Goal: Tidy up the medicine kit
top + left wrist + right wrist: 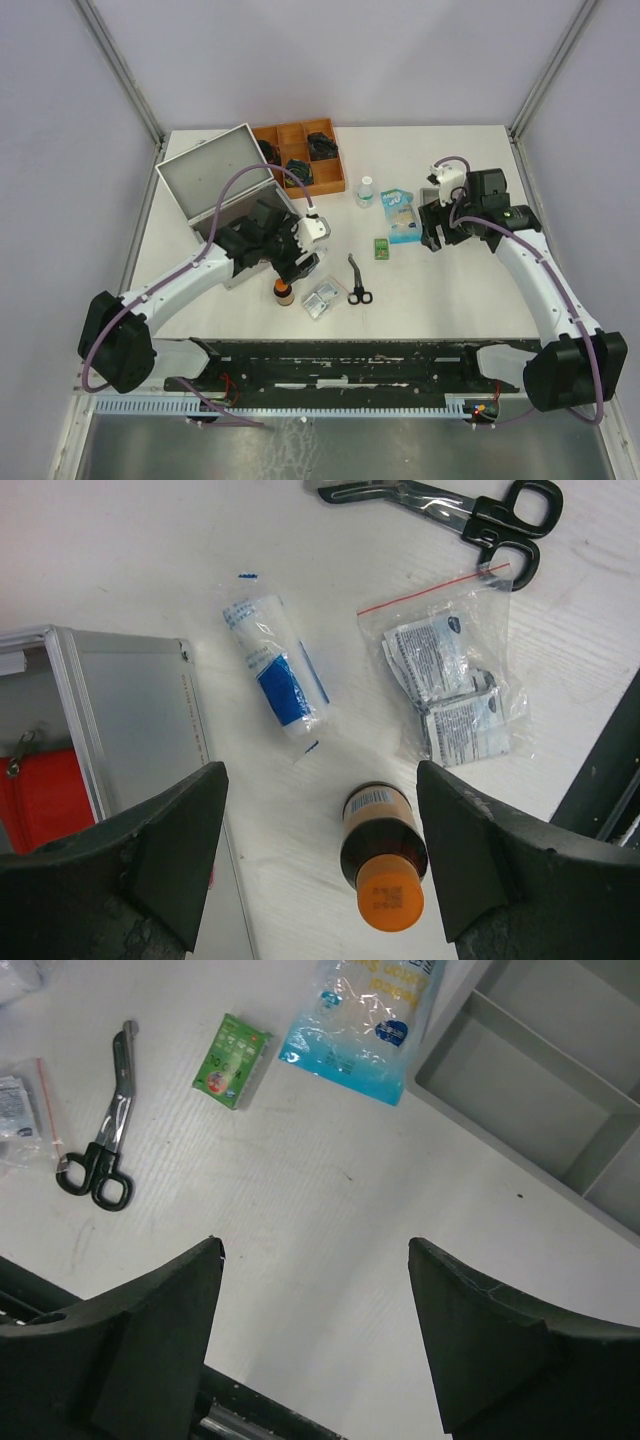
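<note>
The medicine kit (215, 190) is a silver case at the left of the table with its lid (212, 172) raised; the left wrist view shows its metal corner (130, 720) and a red zippered pouch inside. My left gripper (320, 780) hangs open just right of the case (290, 268). An amber bottle with an orange cap (383, 855) stands on the table below its fingers, nearer the right one. My right gripper (315, 1245) is open over bare table, with nothing between its fingers (435, 228).
A bandage roll (275, 675), a zip bag of wipes (450, 685) and scissors (460, 510) lie beyond the bottle. A green box (232, 1060), blue packet (365, 1020) and grey tray (540, 1100) lie ahead of the right gripper. A wooden tray (300, 155) and white bottle (366, 192) sit farther back.
</note>
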